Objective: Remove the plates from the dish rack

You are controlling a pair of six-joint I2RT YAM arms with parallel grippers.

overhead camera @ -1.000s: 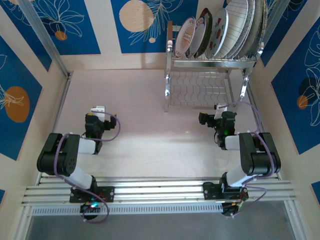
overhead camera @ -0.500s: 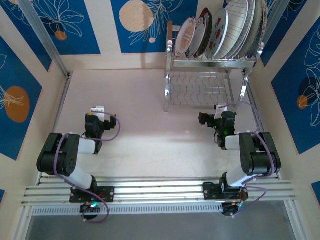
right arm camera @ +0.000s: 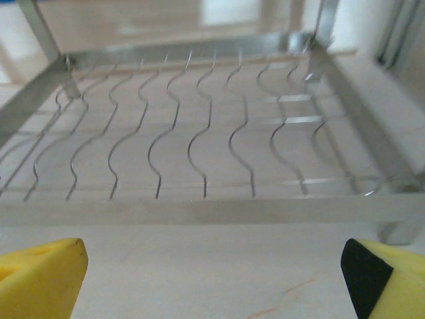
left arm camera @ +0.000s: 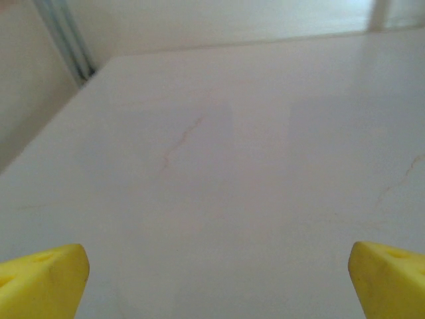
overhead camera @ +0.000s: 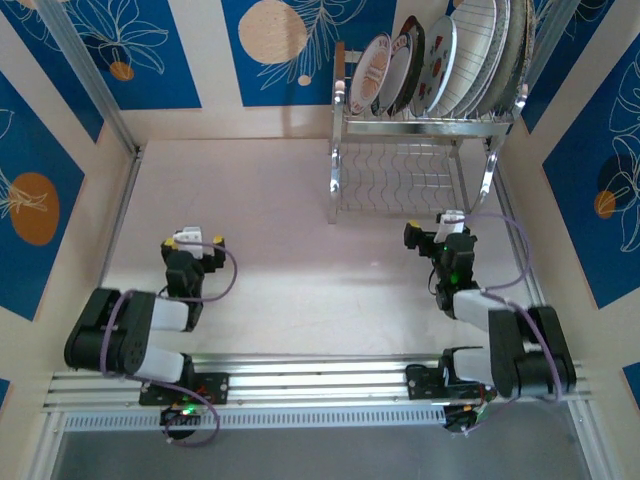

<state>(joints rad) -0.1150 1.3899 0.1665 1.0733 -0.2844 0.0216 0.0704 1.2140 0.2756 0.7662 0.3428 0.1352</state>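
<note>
The chrome wire dish rack (overhead camera: 415,128) stands at the back right of the table. Several plates (overhead camera: 474,52) stand on edge in its upper tier, from a red-patterned one (overhead camera: 372,72) on the left to a grey one (overhead camera: 517,48) on the right. Its wavy lower shelf (right arm camera: 199,133) is bare. My right gripper (overhead camera: 433,227) hovers just in front of the rack's right half, open, its yellow fingertips (right arm camera: 40,276) wide apart with nothing between them. My left gripper (overhead camera: 197,241) is open over bare table at the left, with its yellow fingertips (left arm camera: 43,279) wide apart.
Patterned blue walls (overhead camera: 90,50) close in the table at the back and both sides. A metal rail (overhead camera: 320,380) runs along the near edge at the arm bases. Pale tabletop (overhead camera: 260,210) stretches left of the rack.
The left gripper has drawn back towards the near left. The right gripper has risen and turned slightly, staying about as far from the rack. Plates and rack are unmoved.
</note>
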